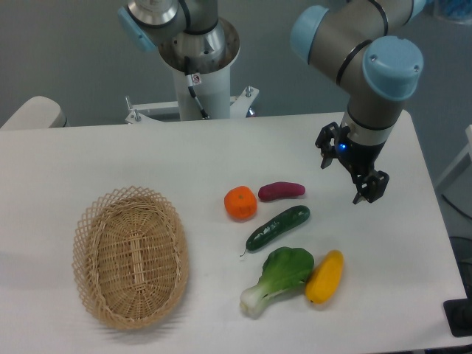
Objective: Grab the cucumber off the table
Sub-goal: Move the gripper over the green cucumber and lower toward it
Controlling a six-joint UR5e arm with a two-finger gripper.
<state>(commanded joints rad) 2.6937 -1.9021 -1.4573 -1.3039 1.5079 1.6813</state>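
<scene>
Camera view: my fingers point(346, 171) spread wide, holding nothing, above the surface point(110, 158). Cucumber point(278, 228) lies diagonally, between orange point(240, 203) and bok choy point(280, 276), below purple vegetable point(281, 191).

Basket point(130, 256) sits at the left of the table point(88, 158). Cucumber point(278, 228) lies mid-right, on a diagonal. Orange point(240, 203) at its 10 o'clock, sweet potato point(281, 191) at 12, bok choy point(279, 279) at 6, squash point(324, 276) at 4, touching the bok choy. Gripper point(349, 171) at 2 o'clock, clear of everything.
</scene>
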